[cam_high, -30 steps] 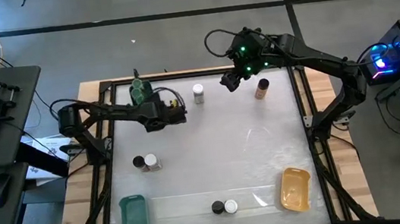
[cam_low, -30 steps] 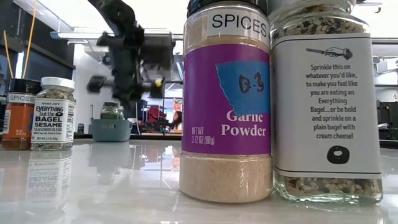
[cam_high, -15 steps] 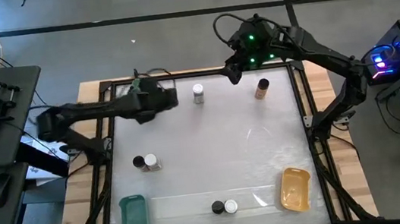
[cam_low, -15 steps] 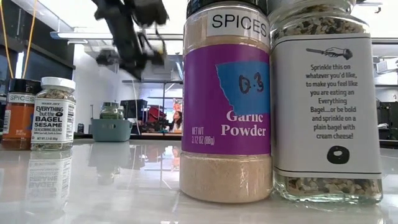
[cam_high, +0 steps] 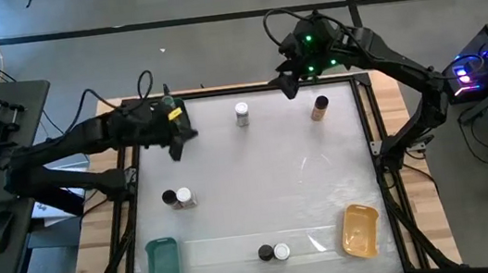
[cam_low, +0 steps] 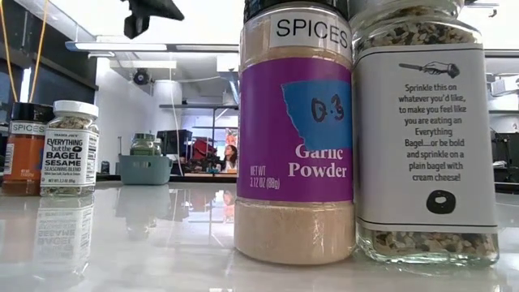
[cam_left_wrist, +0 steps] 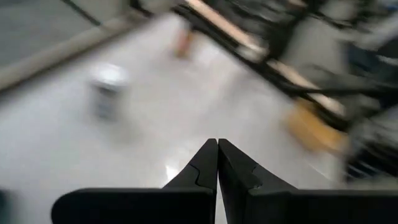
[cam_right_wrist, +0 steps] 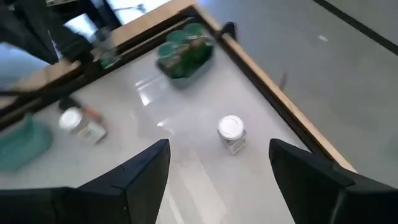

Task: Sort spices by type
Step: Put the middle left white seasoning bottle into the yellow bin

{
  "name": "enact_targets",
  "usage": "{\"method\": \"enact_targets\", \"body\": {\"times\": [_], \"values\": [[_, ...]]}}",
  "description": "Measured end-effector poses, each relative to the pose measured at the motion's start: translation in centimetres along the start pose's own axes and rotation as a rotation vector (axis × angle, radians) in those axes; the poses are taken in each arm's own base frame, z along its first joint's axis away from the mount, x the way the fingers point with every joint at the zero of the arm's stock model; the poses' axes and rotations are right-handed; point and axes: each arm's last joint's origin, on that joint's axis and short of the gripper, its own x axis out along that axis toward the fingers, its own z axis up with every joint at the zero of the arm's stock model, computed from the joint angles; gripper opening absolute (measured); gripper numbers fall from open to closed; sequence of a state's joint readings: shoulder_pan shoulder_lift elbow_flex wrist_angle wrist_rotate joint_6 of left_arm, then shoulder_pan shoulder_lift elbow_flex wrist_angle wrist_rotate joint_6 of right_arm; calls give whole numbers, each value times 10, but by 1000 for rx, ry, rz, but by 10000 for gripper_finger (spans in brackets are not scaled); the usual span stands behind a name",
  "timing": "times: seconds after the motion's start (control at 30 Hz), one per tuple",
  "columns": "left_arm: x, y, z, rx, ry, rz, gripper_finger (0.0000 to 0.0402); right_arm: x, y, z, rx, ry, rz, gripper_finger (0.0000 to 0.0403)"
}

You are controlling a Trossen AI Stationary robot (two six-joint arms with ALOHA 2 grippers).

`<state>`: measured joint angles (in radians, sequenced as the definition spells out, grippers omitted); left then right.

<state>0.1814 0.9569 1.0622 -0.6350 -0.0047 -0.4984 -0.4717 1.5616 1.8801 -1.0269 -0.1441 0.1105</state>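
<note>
Small spice jars stand on their bases on the white table. A white-lidded jar and a brown-lidded jar are near the far edge. A black and white pair stands at mid-left, and another pair at the near edge. Green-lidded jars sit in a teal bin at the far left corner. My left gripper, shut and empty, hovers beside that bin. My right gripper, open and empty, hovers at the far edge between the white-lidded jar and the brown-lidded one.
A teal tray lies at the near left and an orange tray at the near right. A wooden frame borders the table. In the low view a garlic powder jar and a bagel seasoning jar stand close to the camera.
My left gripper has drawn back toward the table's left edge and risen, leaving the low view except at its top. My right gripper has moved a little toward the far edge. No jar has moved.
</note>
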Motion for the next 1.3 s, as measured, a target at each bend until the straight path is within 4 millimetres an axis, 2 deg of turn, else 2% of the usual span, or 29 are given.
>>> {"method": "enact_targets", "body": {"times": [0.23,0.37,0.53,0.73,0.83,0.97,1.1,1.2,1.3], "values": [[13,-23,-16,-14,178,-176,7,-1,8,0,-162,4,276,271],[19,-25,-28,15,320,-200,35,-1,14,4,-188,-41,320,271],[21,-15,-32,105,383,-144,99,-3,29,23,-233,-255,370,271],[21,-6,-30,178,386,-117,198,-10,45,39,-135,-407,460,272],[20,-5,-32,228,411,-125,243,-8,55,34,-76,-350,487,286],[19,-6,-35,302,442,-156,279,-2,71,19,-86,-247,395,325],[18,-6,-34,377,430,-174,286,1,83,5,-18,-128,349,347],[16,-9,-28,397,394,-200,285,1,92,-5,88,-29,361,348],[12,-16,-22,400,357,-229,285,0,105,-16,102,62,375,348]]}}
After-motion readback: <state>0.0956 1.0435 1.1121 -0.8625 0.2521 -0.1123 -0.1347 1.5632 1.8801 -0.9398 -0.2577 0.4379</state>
